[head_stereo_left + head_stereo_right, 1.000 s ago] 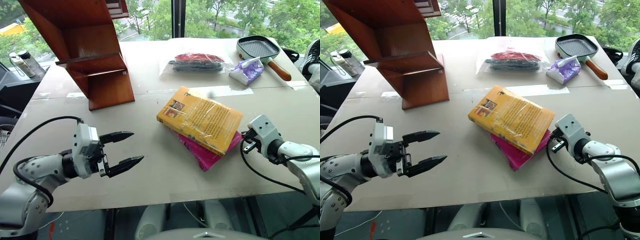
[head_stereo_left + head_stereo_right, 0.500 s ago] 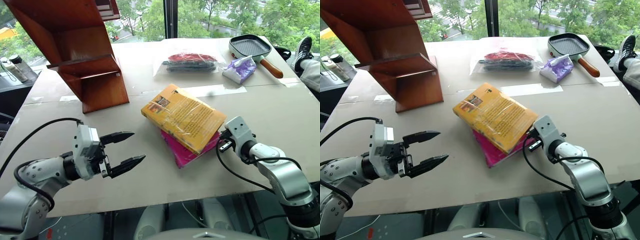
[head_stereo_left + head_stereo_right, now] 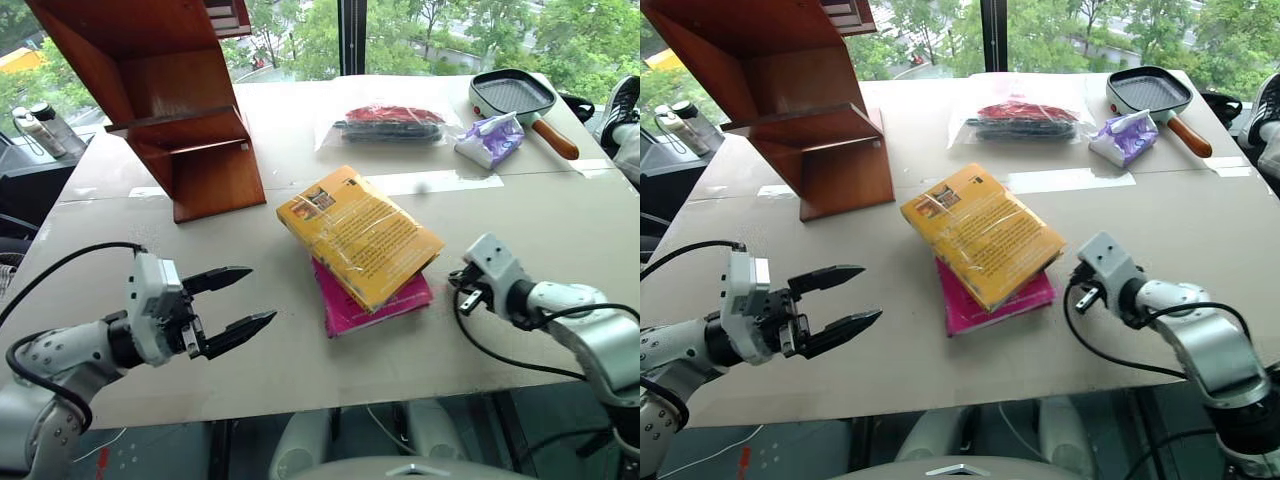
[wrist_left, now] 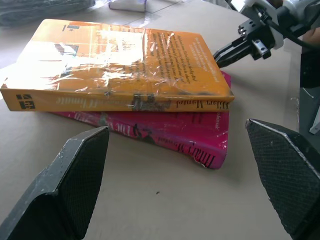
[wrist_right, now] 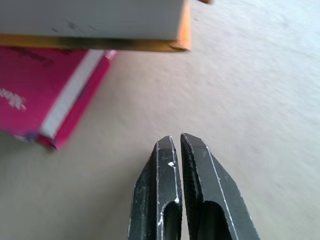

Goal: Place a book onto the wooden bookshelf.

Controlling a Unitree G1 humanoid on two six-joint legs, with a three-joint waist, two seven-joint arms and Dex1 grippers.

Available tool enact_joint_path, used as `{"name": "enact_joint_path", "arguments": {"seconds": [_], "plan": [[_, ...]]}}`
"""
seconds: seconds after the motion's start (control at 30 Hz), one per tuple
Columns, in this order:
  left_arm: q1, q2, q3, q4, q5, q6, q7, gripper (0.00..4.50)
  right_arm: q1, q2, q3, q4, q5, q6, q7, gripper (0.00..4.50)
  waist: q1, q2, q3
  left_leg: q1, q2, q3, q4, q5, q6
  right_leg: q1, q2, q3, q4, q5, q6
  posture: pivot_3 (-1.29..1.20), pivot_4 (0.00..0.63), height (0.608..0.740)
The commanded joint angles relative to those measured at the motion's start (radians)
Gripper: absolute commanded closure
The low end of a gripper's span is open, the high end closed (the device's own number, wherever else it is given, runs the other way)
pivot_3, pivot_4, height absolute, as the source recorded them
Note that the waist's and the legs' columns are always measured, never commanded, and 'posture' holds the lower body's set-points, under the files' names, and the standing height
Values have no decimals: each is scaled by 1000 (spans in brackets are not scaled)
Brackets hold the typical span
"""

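The yellow-orange book lies flat and askew on top of a bright pink book in the middle of the table. At the table's far left stands the reddish-brown wooden bookshelf. My left gripper is open, level above the table left of the books, pointing at their spines. My right gripper is shut and holds nothing. It sits low just right of the books, a small gap from the yellow book's corner.
At the table's far side lie a clear bag of red and dark items, a purple packet and a grill pan with a wooden handle. A bottle stands beyond the left edge. A shoe shows at far right.
Both books have slid left and turned on the table. My shut right gripper, earlier against the yellow book's right corner, now sits slightly clear of it. My left gripper drew a little leftward.
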Motion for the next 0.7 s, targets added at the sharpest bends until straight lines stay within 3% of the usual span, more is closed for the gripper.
{"name": "enact_joint_path", "arguments": {"seconds": [0.03, 0.17, 0.37, 0.53, 0.7], "plan": [[2, 19, 46, 43, 12, -37, -49, 0, -75, -69, -60, -16, 60, 6, 86, 4464, -3, 0, 0, 0, 1, 1, 0, 0, 0, 0, 1, 0, 0, 0, 0, 0, 150, 740], [-15, 18, 38, 70, 27, -51, -60, 0, -272, -47, 31, 108, 28, -45, 88, 4464, -18, 0, 0, 1, 2, 4, 0, 0, 0, 0, 1, -1, 0, 0, 0, 0, 150, 740], [-13, 13, 29, 73, 37, -62, -72, 0, -506, 25, 267, 388, -147, -239, 114, 4464, -16, -1, 0, -1, 1, 3, 0, 0, 0, -2, -1, 0, 0, 1, -1, 0, 150, 740], [11, 5, 36, 51, 38, -67, -71, 0, -591, 93, 369, 577, -228, -387, 180, 4464, -13, -1, 0, -4, 0, 2, -1, 1, -2, -6, -2, 0, 0, 1, -1, 0, 150, 740], [49, -3, 56, 35, 35, -72, -68, 0, -644, 190, 387, 607, -232, -404, 220, 4464, -20, -1, 0, -5, 0, 2, -5, 1, -2, -8, -6, 0, 0, 1, -1, 0, 150, 740]]}}
